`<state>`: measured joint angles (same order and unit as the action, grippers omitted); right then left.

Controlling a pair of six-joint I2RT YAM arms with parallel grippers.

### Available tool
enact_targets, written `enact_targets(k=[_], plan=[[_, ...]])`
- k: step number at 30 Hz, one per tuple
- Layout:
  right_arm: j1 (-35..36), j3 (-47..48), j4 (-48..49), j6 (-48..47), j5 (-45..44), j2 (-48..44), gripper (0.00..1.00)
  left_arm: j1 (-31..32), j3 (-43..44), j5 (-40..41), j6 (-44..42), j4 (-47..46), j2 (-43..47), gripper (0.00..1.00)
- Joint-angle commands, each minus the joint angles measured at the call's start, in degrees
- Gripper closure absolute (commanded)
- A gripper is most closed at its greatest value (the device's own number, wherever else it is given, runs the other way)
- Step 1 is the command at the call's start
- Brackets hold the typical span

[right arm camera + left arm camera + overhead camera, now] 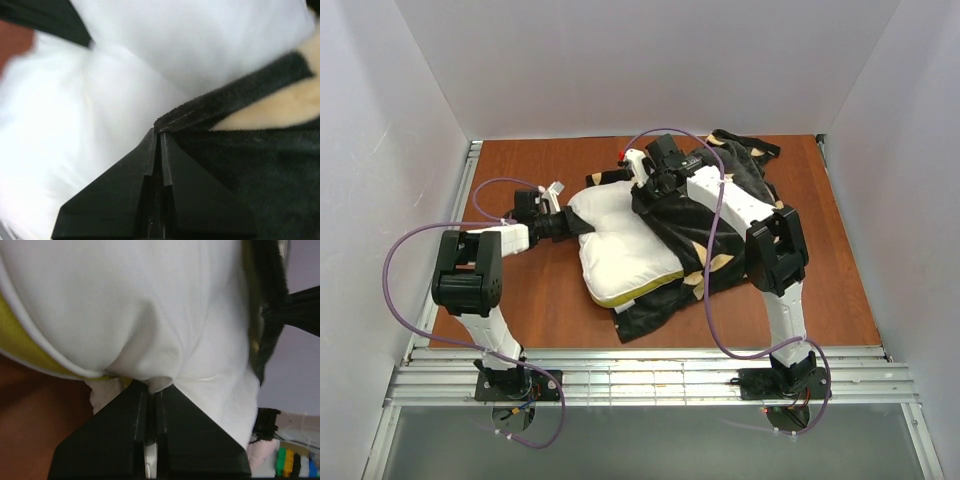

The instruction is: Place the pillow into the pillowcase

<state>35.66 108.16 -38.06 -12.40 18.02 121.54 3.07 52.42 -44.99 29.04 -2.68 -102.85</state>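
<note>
The white pillow with a yellow band along its near edge lies mid-table, its right part inside the black pillowcase printed with tan shapes. My left gripper is shut on a fold of the pillow's left edge; the left wrist view shows the white fabric pinched between the jaws. My right gripper is shut on the pillowcase's open hem at the pillow's far side; the right wrist view shows the black hem clamped at the jaw tips, with the pillow beside it.
The brown table is walled by white panels at left, back and right. A metal rail runs along the near edge. Purple cables loop from both arms. Loose pillowcase fabric spreads toward the back right.
</note>
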Motion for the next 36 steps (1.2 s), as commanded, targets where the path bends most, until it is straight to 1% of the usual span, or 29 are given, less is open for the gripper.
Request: enact_targets(k=[1, 3, 4, 5, 6, 7, 8, 9, 10, 11, 12, 13, 15, 16, 18, 19, 21, 22, 23, 24, 25, 26, 27, 28, 30, 32, 33, 35, 36], plan=[[3.53, 5.56, 2.03, 3.87, 20.19, -4.46, 0.99, 7.11, -2.32, -12.12, 10.91, -20.2, 3.87, 1.0], [5.55, 7.24, 3.69, 8.07, 26.42, -6.99, 0.99, 8.97, -2.41, -14.41, 15.94, -24.37, 6.95, 1.0], [6.17, 7.24, 6.92, 10.27, 29.5, -8.58, 0.99, 9.06, -2.59, -15.64, 18.4, -28.48, 8.18, 1.0], [6.87, 6.63, 8.34, 11.95, 33.09, -10.25, 0.99, 8.54, -2.5, -16.96, 20.16, -28.44, 9.58, 1.0], [7.49, 5.5, 10.18, 15.97, 34.78, -13.49, 0.99, 8.18, -2.33, -17.06, 18.53, -26.52, 12.38, 1.0], [7.58, 4.0, 12.64, 17.49, 36.11, -14.91, 0.99, 7.74, -1.72, -16.97, 14.77, -17.89, 13.63, 1.0], [7.5, -0.19, 13.45, 18.46, 36.73, -16.23, 0.99, 6.78, -1.45, -17.84, 8.21, -13.36, 14.42, 1.0], [7.41, -2.4, 13.45, 18.73, 36.65, -18.59, 0.99, 6.25, -1.8, -18.55, 4.31, -9.93, 15.39, 1.0], [7.49, -4.6, 13.45, 18.56, 36.82, -19.83, 0.99, 5.55, -1.89, -18.9, 0.36, -0.32, 15.48, 1.0], [7.49, -10.54, 13.54, 18.56, 36.13, -21.24, 0.99, 3.45, -2.32, -19.51, -2.81, 3.26, 15.4, 1.0], [7.58, -13.12, 13.98, 18.73, 36.21, -23.95, 0.99, 2.74, -3.46, -20.13, -9.55, 11.04, 14.87, 1.0], [7.84, -15.76, 14.33, 20.12, 36.21, -24.85, 0.99, 2.03, -3.03, -19.87, -14.49, 16.77, 14.0, 1.0], [8.98, -21.57, 17.22, 22.85, 36.9, -26.86, 0.99, 0.27, -4.33, -18.39, -21.45, 21.99, 12.94, 1.0], [9.6, -22.98, 18.89, 24.17, 37.52, -27.14, 0.99, -0.25, -5.83, -18.9, -20.52, 20.71, 12.24, 1.0], [12.05, -23.87, 20.57, 24.18, 37.44, -26.01, 0.99, -0.26, -8.2, -20.39, -15.71, 15.1, 11.27, 1.0], [12.76, -22.83, 20.92, 24.44, 38.13, -24.95, 0.99, 0.0, -11.61, -22.14, -4.37, 3.58, 10.74, 1.0], [15.47, -17.32, 22.5, 25.41, 39.28, -22.06, 0.99, 3.15, -14.44, -21.98, 7.56, -11.58, 9.07, 1.0], [16.54, -14.93, 22.51, 25.15, 39.2, -21.09, 0.99, 5.0, -13.41, -20.59, 11.96, -19.57, 8.29, 1.0], [17.42, -12.91, 22.51, 25.23, 39.63, -20.12, 0.99, 9.1, -11.57, -19.96, 12.27, -20.34, 6.97, 1.0], [19.08, -9.58, 22.77, 25.67, 40.33, -18.37, 0.99, 10.8, -10.25, -19.09, 12.88, -22.61, 6.61, 1.0], [19.88, -8.68, 22.94, 26.2, 41.12, -17.92, 0.99, 12.38, -9.63, -18.38, 19.33, -26.2, 6.69, 1.0], [20.93, -8.06, 23.64, 27.77, 41.91, -17.74, 0.99, 12.4, -10.67, -18.2, 25.48, -32.15, 7.04, 1.0], [21.38, -6.75, 25.3, 29.09, 42.62, -17.91, 0.99, 12.14, -12.07, -17.85, 32.16, -47.7, 7.57, 1.0], [21.47, -6.21, 26.02, 30.06, 43.32, -18.26, 0.99, 10.83, -13.91, -16.72, 43.01, -53.69, 7.92, 1.0], [21.03, -4.54, 26.55, 30.6, 42.02, -20.54, 0.99, 8.46, -14.89, -15.66, 48.11, -58.04, 10.29, 1.0], [19.98, -5.32, 26.46, 29.29, 41.48, -22.82, 0.99, 6.95, -17.08, -13.9, 51.72, -58.14, 12.92, 1.0], [19.54, -6.2, 24.81, 24.93, 40.78, -23.27, 0.99, 6.51, -18.22, -13.63, 52.43, -59.45, 13.28, 1.0], [17.01, -10.41, 23.83, 19.72, 35.35, -23.1, 0.99, 5.11, -21.65, -13.63, 52.62, -60.6, 13.46, 1.0], [15.77, -11.9, 23.56, 17.18, 34.11, -22.49, 0.99, 4.49, -22.62, -13.37, 50.96, -58.08, 14.42, 1.0]])
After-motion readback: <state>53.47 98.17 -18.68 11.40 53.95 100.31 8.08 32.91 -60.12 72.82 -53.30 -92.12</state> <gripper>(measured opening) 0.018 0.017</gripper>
